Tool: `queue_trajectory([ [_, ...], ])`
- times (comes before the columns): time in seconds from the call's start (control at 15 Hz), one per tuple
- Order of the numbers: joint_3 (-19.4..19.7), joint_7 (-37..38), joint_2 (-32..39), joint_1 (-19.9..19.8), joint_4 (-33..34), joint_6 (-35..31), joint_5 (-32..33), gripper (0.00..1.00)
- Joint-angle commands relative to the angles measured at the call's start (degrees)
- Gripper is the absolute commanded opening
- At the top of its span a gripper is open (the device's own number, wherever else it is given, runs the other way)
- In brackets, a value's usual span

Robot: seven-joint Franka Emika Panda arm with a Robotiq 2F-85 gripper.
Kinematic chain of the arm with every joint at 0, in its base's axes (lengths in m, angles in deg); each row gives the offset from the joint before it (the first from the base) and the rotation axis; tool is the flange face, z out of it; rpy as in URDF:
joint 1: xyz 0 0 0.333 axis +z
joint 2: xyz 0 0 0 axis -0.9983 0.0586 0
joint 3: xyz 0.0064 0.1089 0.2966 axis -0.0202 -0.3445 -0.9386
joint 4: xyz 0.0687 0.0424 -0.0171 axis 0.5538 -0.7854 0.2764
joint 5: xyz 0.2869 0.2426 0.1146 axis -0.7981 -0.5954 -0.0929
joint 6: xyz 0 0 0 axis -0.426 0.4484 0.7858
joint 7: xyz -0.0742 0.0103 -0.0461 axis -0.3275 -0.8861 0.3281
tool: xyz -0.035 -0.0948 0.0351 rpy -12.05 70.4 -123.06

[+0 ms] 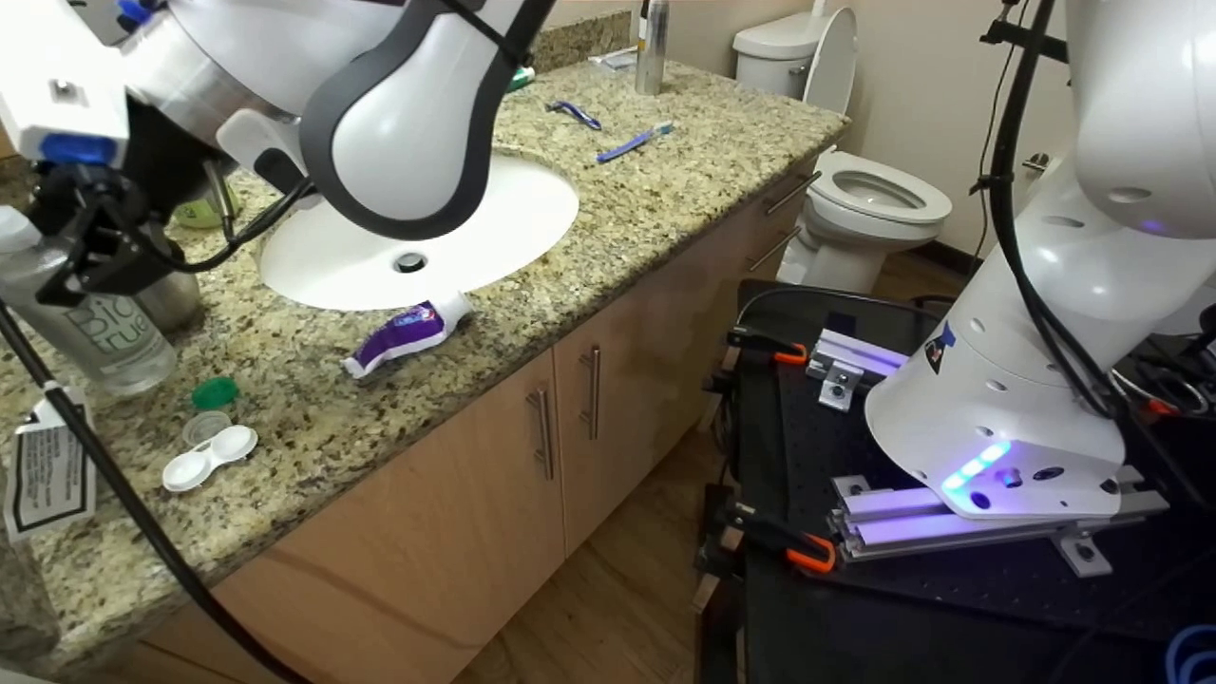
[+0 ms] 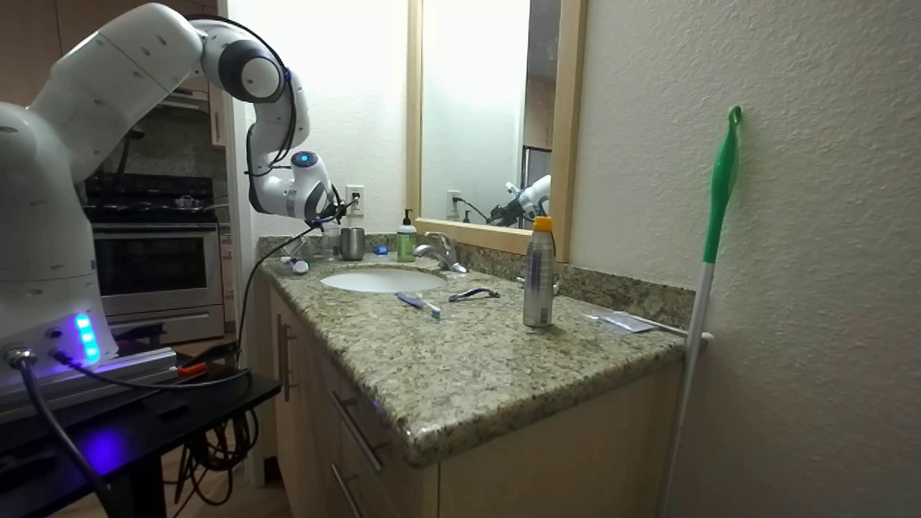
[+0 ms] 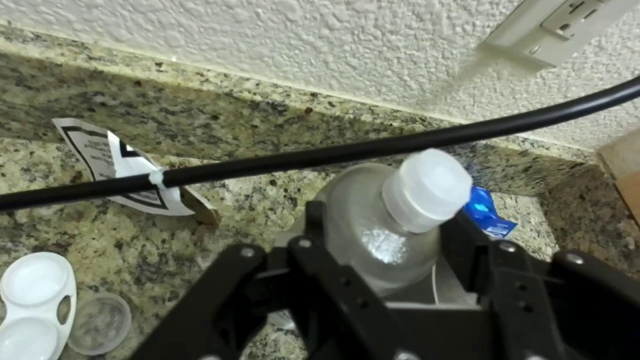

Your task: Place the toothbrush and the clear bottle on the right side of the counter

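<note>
My pincer (image 3: 385,227) straddles the clear plastic bottle (image 1: 109,332), jaws apart on either side below its cap (image 3: 430,189); whether they pinch it I cannot tell; it stands near the left edge of the table (image 2: 446,367), long axis upright, so a straight lift seems next.

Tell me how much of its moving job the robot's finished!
Looks done: the blue plastic toothbrush lies right of the oval white sink, on the speckled granite counter.
In hand: the black gripper reaches around the clear, pale-capped plastic bottle; I can't tell if it's gripping.
To do: the bottle, standing left of the sink, must go right.
</note>
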Motion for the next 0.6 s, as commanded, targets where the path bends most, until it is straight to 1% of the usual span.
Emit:
queue_trajectory([
  [0.0,-3.5,-0.6,2.9,-3.6,-0.9,-0.1,3.8,0.35],
  [0.07,-4.4,-0.4,2.5,-4.5,-1.5,0.6,5.0,0.35],
  [0.13,-6.6,0.1,2.9,-6.6,-2.2,2.0,6.9,0.35],
  [0.2,-10.3,0.2,3.9,-10.1,-3.4,3.7,10.1,0.35],
  [0.27,-12.7,0.2,4.2,-12.5,-4.5,5.1,12.3,0.35],
  [0.33,-12.4,0.8,2.5,-12.1,-4.8,7.3,11.6,0.35],
  [0.47,-13.2,2.5,-3.7,-14.6,-7.7,10.5,10.3,0.35],
  [0.53,-14.1,2.5,-5.2,-16.2,-8.4,11.4,10.4,0.35],
])
